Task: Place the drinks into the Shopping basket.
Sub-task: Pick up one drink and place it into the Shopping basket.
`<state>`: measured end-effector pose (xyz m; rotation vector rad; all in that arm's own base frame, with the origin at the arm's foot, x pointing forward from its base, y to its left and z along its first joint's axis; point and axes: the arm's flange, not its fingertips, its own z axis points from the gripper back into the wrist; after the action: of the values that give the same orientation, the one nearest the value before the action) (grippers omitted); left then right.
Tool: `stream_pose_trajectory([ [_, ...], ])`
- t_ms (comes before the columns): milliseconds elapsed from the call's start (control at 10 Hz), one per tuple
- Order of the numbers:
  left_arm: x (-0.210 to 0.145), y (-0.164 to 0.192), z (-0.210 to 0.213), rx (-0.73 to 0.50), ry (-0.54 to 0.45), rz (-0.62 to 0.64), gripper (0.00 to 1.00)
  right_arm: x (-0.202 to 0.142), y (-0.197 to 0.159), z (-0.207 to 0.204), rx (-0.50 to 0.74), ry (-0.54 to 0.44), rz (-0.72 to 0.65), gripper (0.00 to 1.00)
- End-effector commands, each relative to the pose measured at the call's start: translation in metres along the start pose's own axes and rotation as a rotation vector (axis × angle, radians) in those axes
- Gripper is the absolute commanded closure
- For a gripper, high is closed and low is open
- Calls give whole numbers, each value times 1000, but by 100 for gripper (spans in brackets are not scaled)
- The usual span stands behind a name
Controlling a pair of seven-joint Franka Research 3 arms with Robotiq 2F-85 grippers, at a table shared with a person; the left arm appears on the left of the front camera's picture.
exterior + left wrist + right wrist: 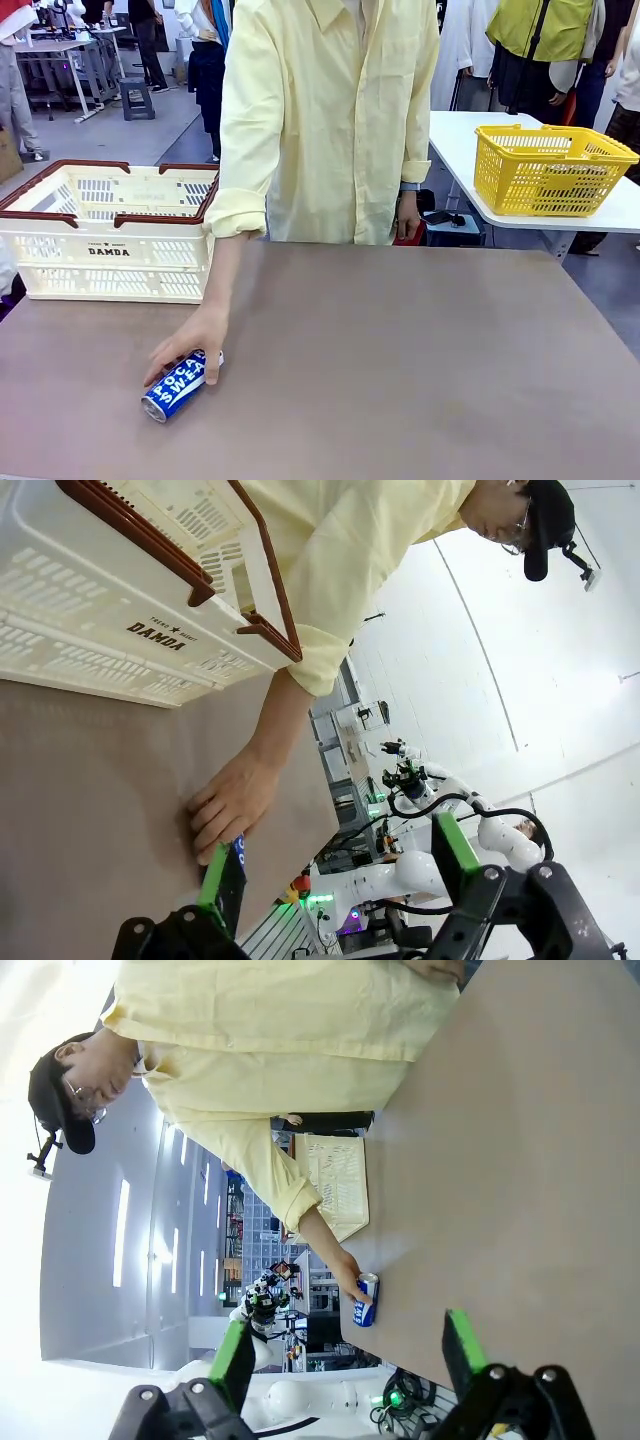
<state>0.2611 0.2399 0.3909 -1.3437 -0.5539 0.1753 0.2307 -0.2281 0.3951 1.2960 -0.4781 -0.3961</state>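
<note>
Person's hand (195, 345) is on the Pocari can (180, 385), lying sideways on the table (400, 380) near the basket (110, 250) (prob setting it out for me), so my left gripper (335, 855) & right gripper (347, 1345) hang spread wide, nothing in either.

On the table (420, 360), a can (180, 386) lies under a hand (195, 343), before the basket (110, 265).

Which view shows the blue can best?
Front view: the can lies on its side, lettering readable, a hand on it. Right wrist view shows it small, far off; left wrist view, just a blue sliver.
</note>
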Motion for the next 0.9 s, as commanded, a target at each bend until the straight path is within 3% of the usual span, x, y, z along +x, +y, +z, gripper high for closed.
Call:
stream_pose_trajectory([
  [0, -6, -32, -28, 182, 101, -40, 0, 1, 4, -1, 22, -11, 6, 0],
  [300, -39, -115, -130, 344, 415, -257, 0, 1, 4, -1, 22, -11, 6, 0],
  [400, -52, -125, -159, 356, 518, -317, 0, 1, 4, -1, 22, -11, 6, 0],
  [500, -57, -131, -171, 357, 553, -348, 0, 1, 4, -1, 22, -11, 6, 0],
  [600, -31, -124, -148, 349, 499, -282, 0, 1, 4, -1, 22, -11, 6, 0],
  [700, 3, -104, -97, 374, 336, -162, 0, 1, 4, -1, 22, -11, 6, 0],
  [800, 23, -72, -19, 376, 180, -43, 0, 1, 4, -1, 22, -11, 6, 0],
])
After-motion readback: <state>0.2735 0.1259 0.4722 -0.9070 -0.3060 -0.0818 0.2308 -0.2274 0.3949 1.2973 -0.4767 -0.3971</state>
